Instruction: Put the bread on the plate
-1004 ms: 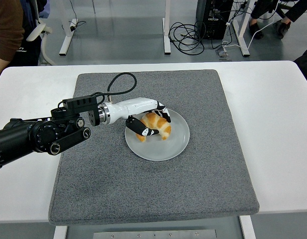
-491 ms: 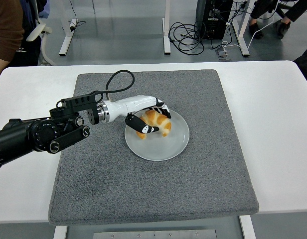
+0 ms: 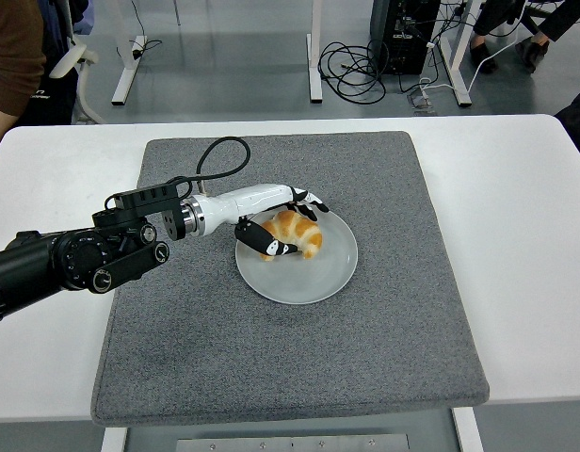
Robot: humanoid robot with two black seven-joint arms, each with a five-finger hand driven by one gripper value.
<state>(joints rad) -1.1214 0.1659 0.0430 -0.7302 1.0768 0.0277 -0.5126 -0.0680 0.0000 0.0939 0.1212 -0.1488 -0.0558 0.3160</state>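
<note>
Black and bulky, my left arm [image 3: 73, 264] comes in from the left edge of the tabletop [image 3: 535, 198] and reaches over the grey felt mat [image 3: 299, 358], its white forearm angled toward the mat's middle. At its end I see the left hand [image 3: 276, 221] at the left side of the bread [image 3: 292, 234], thumb curled along the near side and the other fingers [image 3: 309, 201] arched over the far side; they look loosened rather than clamped, though I cannot tell whether the tips touch the crust. That golden croissant-like bread lies on the white plate [image 3: 314, 278], in its far part. The plate sits on the mat a little toward the mat's far edge, roughly centred between its left and right edges. At the far left corner a person's brown sleeve [image 3: 12, 52] shows beyond the tabletop.
</note>
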